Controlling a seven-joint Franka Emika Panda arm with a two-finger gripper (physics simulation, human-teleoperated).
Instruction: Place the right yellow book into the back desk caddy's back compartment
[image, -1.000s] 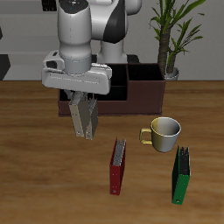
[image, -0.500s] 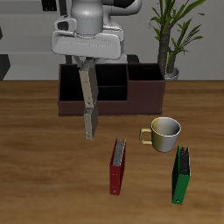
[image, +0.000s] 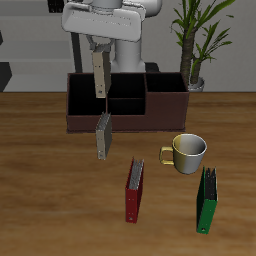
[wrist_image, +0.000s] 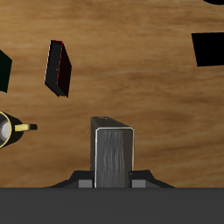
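Exterior view shows the gripper (image: 99, 62) holding the right yellow book (image: 99, 74) upright, hanging high above the back desk caddy (image: 128, 100).

— What does the wrist camera show?
— A grey-tan book (wrist_image: 113, 157) clamped at the gripper (wrist_image: 113, 179) (fingers hidden) above a wooden table (wrist_image: 131, 79).
— Anything else?
— A red book (wrist_image: 59, 67) and a mug (wrist_image: 7, 129).

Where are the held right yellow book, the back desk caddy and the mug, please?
right yellow book (image: 99, 72), exterior view, its cover.
back desk caddy (image: 80, 122), exterior view, front wall.
mug (image: 190, 155), exterior view, its side.
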